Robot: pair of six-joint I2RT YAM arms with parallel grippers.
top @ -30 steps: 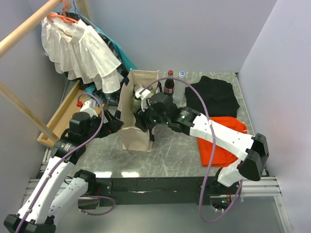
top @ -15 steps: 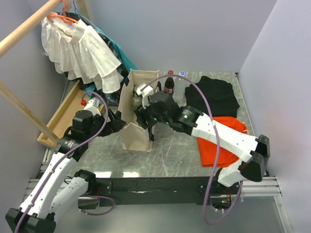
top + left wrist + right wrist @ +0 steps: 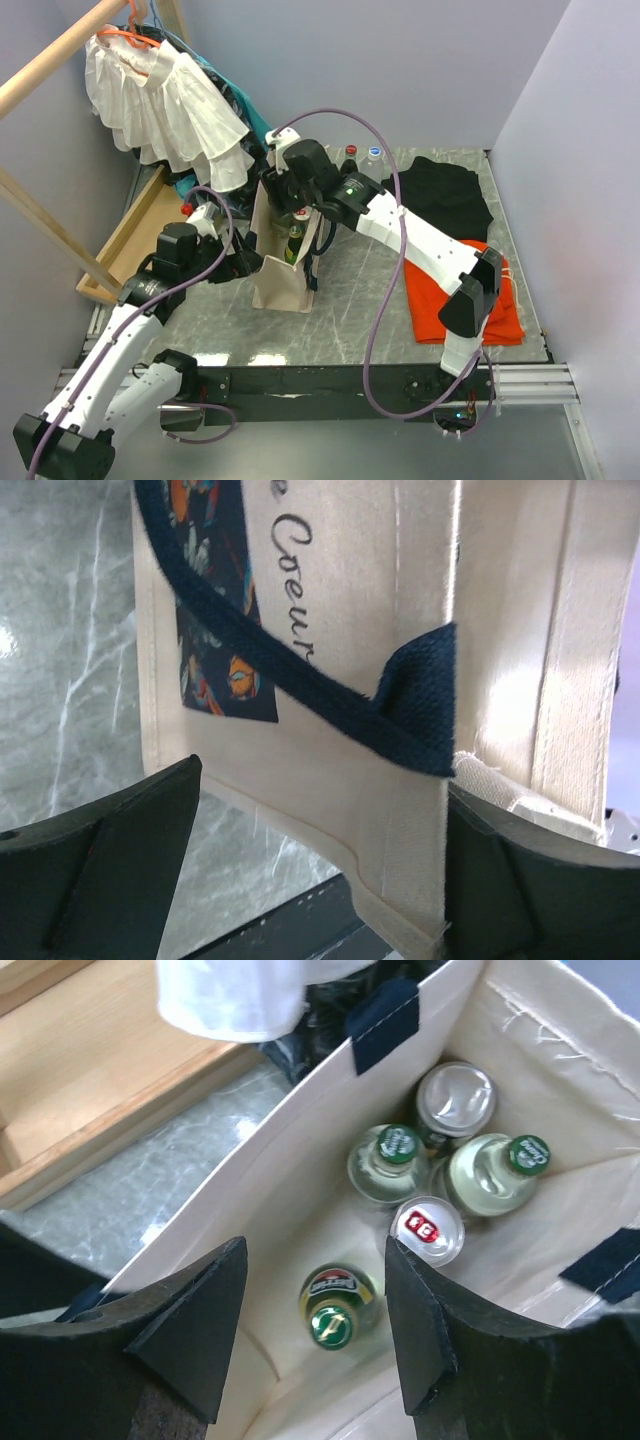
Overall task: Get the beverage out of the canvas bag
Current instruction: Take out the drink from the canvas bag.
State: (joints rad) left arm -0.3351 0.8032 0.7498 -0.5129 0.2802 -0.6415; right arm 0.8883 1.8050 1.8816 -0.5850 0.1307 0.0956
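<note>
On the desk (image 3: 340,305), at the centre of the top view, the canvas bag (image 3: 280,285) stands upright; the right pincer (image 3: 288,205) hangs over its mouth, and the left pincer (image 3: 245,265) sits at its 9 o'clock side. Left wrist view: the fingers (image 3: 100,870) stand apart, with the bag's wall and navy strap (image 3: 415,710) between them; whether they touch it is unclear. Right wrist view: the fingers (image 3: 190,1330) are apart and empty; inside the bag a green-capped beverage (image 3: 335,1312) stands at 6 o'clock, with four more drinks (image 3: 428,1228) at 1 o'clock.
</note>
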